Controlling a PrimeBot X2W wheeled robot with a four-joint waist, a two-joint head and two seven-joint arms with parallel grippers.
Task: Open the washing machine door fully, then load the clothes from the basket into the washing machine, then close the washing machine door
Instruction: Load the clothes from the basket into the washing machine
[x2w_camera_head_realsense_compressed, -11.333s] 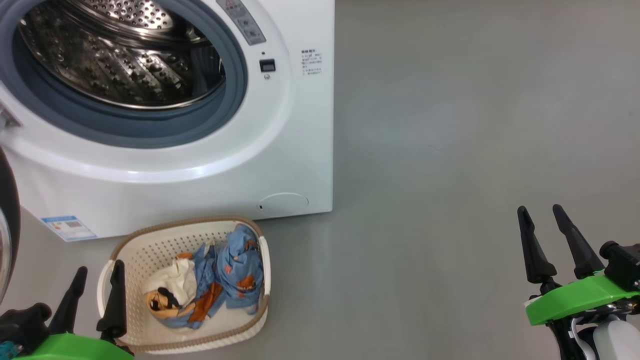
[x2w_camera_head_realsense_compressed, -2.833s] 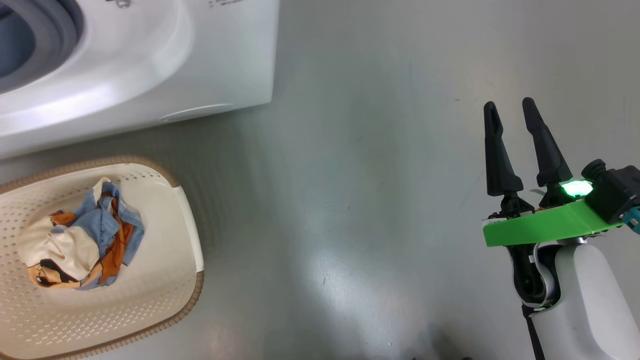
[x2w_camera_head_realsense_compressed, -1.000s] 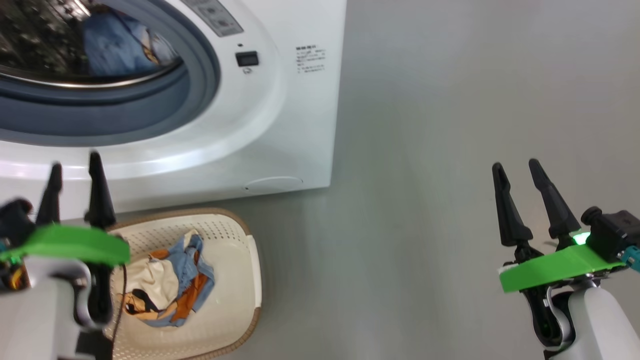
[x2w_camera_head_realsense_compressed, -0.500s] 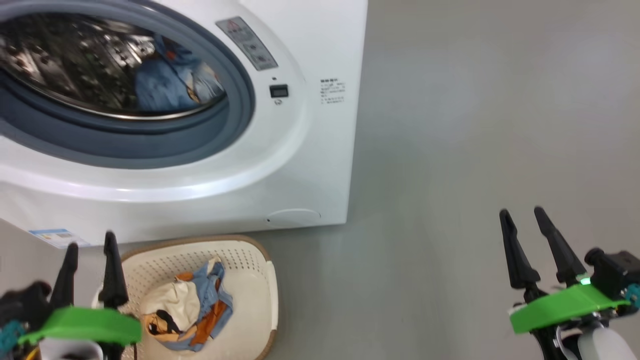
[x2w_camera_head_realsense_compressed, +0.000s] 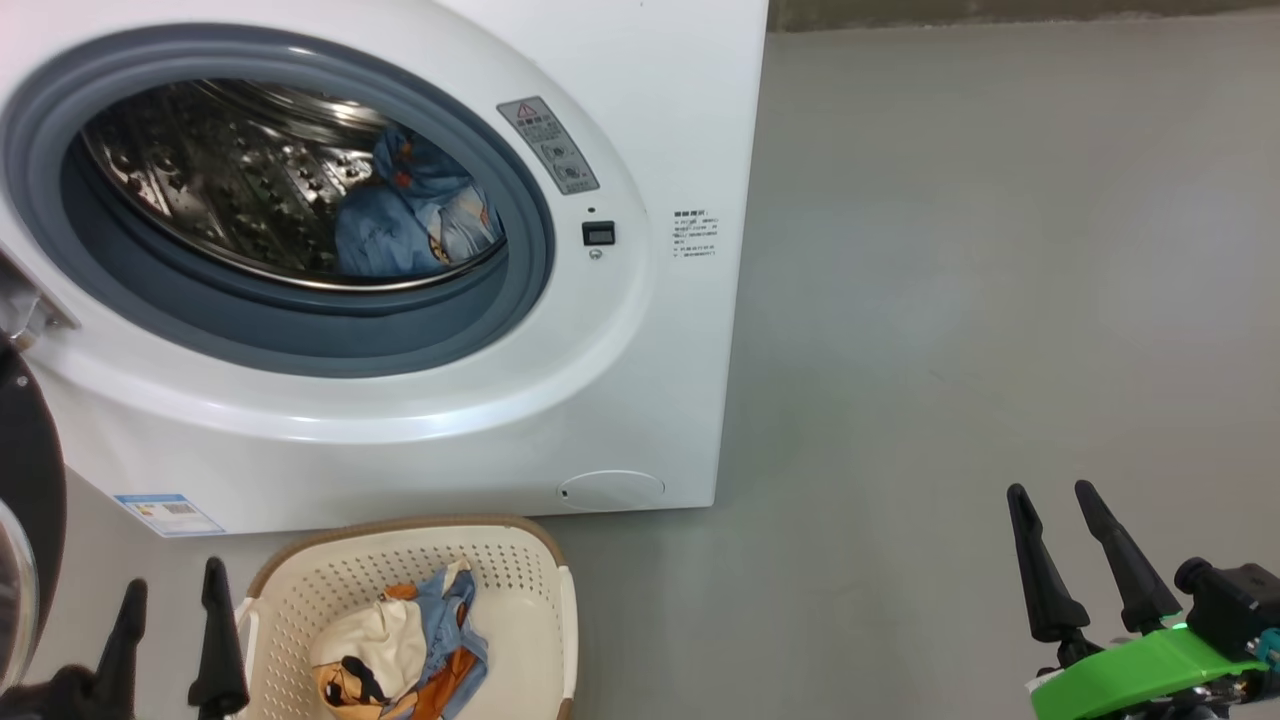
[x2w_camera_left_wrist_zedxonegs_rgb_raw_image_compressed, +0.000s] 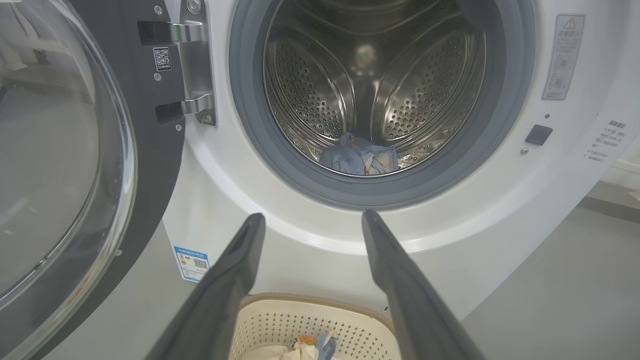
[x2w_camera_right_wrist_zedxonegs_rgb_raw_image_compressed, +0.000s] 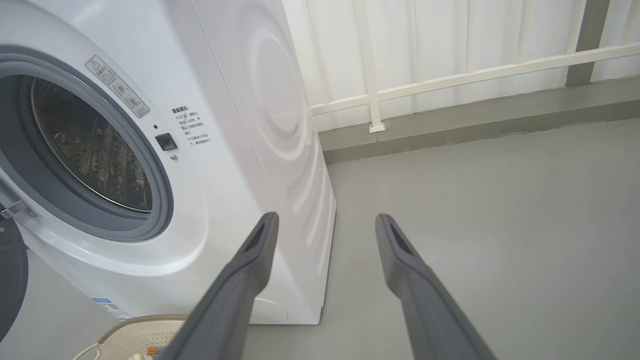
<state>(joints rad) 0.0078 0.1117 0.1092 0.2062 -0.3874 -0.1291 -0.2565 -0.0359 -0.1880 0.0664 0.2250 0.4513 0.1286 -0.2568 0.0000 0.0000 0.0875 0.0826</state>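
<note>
The washing machine (x2w_camera_head_realsense_compressed: 640, 380) stands with its door (x2w_camera_head_realsense_compressed: 25, 480) swung open at the far left; the left wrist view shows the door (x2w_camera_left_wrist_zedxonegs_rgb_raw_image_compressed: 150, 175) beside the steel drum. A light blue garment (x2w_camera_head_realsense_compressed: 410, 225) lies inside the drum (x2w_camera_left_wrist_zedxonegs_rgb_raw_image_compressed: 357, 157). On the floor before the machine sits the basket (x2w_camera_head_realsense_compressed: 400, 525), holding cream, blue and orange clothes (x2w_camera_head_realsense_compressed: 400, 650). My left gripper (x2w_camera_head_realsense_compressed: 172, 585) hangs open and empty just left of the basket, and its own view has it (x2w_camera_left_wrist_zedxonegs_rgb_raw_image_compressed: 314, 217) above the basket (x2w_camera_left_wrist_zedxonegs_rgb_raw_image_compressed: 310, 300). Far to the right, my right gripper (x2w_camera_head_realsense_compressed: 1050, 492) is open and empty over bare floor.
Grey floor (x2w_camera_head_realsense_compressed: 950, 300) stretches to the right of the machine. In the right wrist view a white railing (x2w_camera_right_wrist_zedxonegs_rgb_raw_image_compressed: 450, 75) and a low kerb run behind the machine (x2w_camera_right_wrist_zedxonegs_rgb_raw_image_compressed: 260, 150), and the basket's rim (x2w_camera_right_wrist_zedxonegs_rgb_raw_image_compressed: 145, 318) shows at the bottom left.
The head camera has tilted up, so the machine, the basket and both grippers sit lower in the picture. Since the oldest frame, a blue garment has gone from the basket into the drum.
</note>
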